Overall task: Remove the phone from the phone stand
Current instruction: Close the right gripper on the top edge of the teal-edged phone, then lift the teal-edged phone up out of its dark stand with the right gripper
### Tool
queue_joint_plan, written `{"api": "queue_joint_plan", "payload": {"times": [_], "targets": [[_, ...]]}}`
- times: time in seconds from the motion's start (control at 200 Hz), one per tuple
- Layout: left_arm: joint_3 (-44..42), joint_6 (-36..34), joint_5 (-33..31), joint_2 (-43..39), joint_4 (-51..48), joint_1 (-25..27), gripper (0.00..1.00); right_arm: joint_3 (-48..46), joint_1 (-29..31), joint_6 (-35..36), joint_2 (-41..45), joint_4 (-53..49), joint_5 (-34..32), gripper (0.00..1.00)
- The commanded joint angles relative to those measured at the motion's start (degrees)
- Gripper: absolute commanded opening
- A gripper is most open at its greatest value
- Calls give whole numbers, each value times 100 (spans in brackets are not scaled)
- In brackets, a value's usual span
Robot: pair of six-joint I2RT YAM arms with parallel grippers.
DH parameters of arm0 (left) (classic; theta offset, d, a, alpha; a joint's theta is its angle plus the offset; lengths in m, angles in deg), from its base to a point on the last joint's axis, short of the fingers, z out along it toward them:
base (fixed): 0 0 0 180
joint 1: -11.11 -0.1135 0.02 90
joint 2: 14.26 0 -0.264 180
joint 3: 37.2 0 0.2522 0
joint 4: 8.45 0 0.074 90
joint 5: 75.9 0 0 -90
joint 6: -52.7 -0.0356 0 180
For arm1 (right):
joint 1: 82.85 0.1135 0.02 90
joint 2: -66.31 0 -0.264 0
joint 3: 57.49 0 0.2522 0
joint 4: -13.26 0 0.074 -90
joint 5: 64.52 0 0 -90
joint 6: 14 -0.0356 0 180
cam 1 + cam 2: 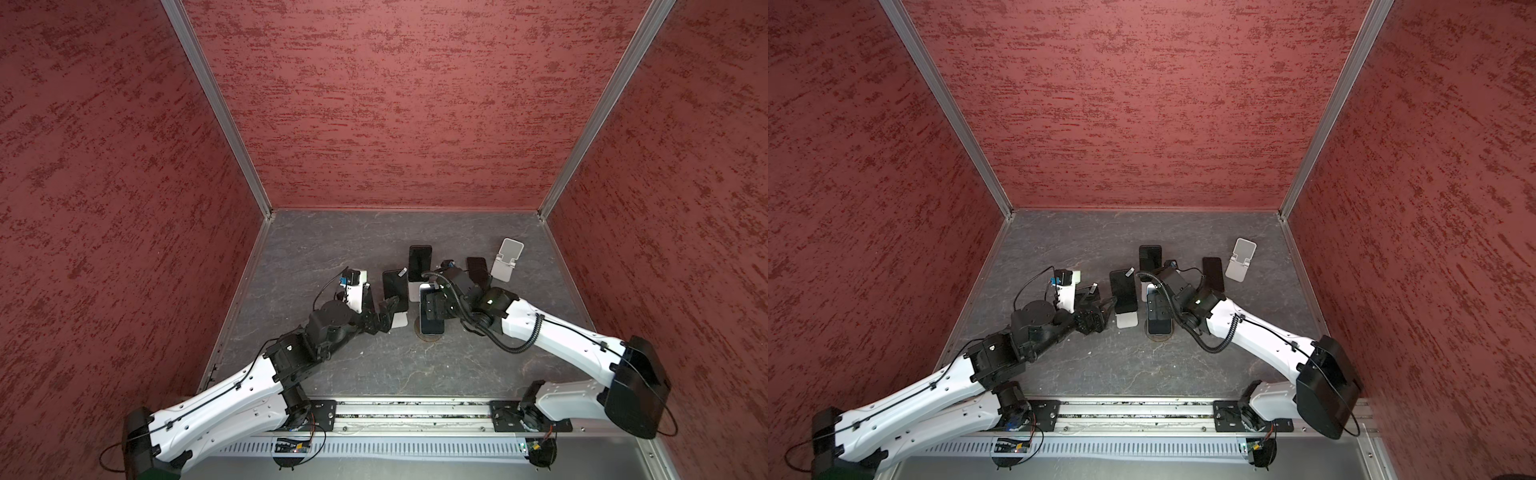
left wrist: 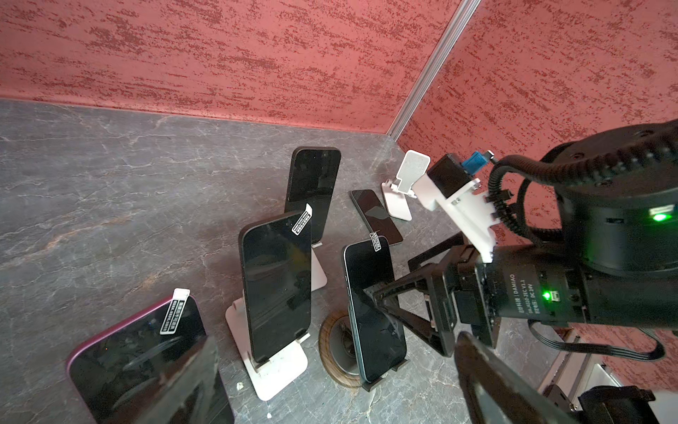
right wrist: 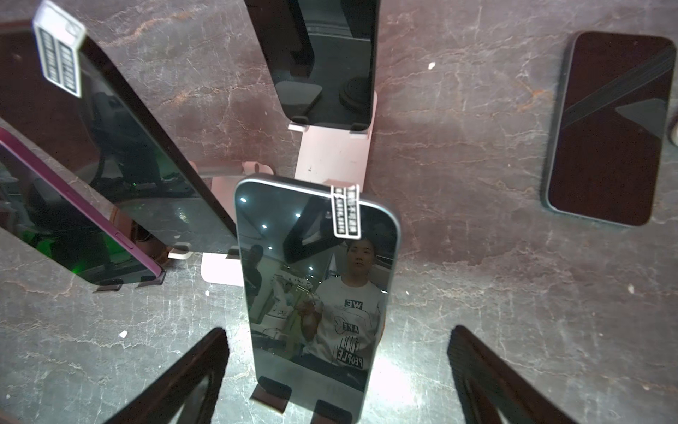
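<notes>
step: grasp, fwiw | glossy black phone with pale blue rim (image 3: 315, 279) is propped in round wood-rimmed stand (image 2: 332, 348) | right gripper (image 3: 337, 336) is spread open just over it, nothing gripped | tip: side edges should be pinched, then lifted straight up

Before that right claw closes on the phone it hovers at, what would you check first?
1. Right gripper open: ok.
2. Phone between its fingers: ok.
3. Fingers touching nothing yet: ok, gaps both sides.
4. Phone seated in stand clips: ok.
5. Neighbouring phone clear of the fingers: ok.
6. Stand braced by left gripper: not ok, it hangs open, apart.
</notes>
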Motion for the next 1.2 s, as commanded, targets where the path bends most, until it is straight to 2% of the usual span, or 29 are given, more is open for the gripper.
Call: {"api": "queue_joint_plan", "payload": {"times": [0.0,0.336,0.757,1.197], "targets": [[-91,8,31,-35,-72,-28,99,307,171,-297,-116,17,-371,96],[-130,-87,-14,-70,-142,-33,99,726,399,-676,-565,-313,-1053,98],[-189,-265,-71,-220,-242,-37,100,925,419,-920,-1037,-329,-1273,98],[-263,-380,-97,-206,-177,-45,100,1048,434,-1074,-1293,-338,-1229,86]]}}
